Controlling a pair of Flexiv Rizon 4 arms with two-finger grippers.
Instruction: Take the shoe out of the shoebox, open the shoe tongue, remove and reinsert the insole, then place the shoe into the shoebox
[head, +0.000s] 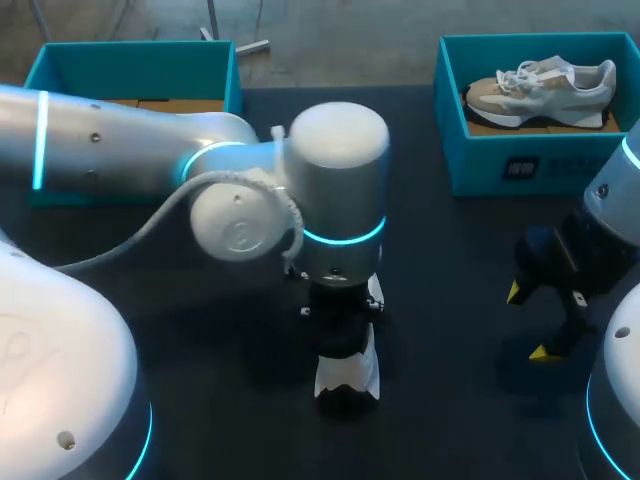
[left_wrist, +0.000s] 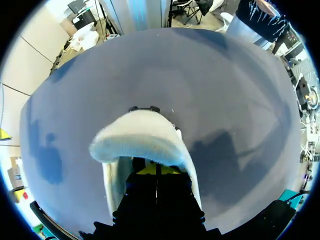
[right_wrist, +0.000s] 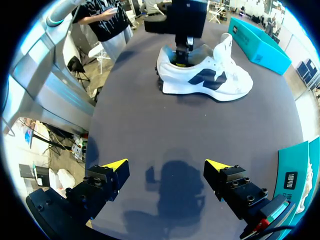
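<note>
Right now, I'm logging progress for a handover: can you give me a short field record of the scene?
white shoe: on the table, outside the shoebox
left gripper: at the white shoe's heel opening
right gripper: open, empty, apart from the white shoe
shoebox: holds a second shoe

A dark table (head: 450, 295) carries a teal box (head: 480, 160) at its far right corner. Inside that box rests a beige-and-white sneaker (head: 540, 88), laces white, on its side.
</note>
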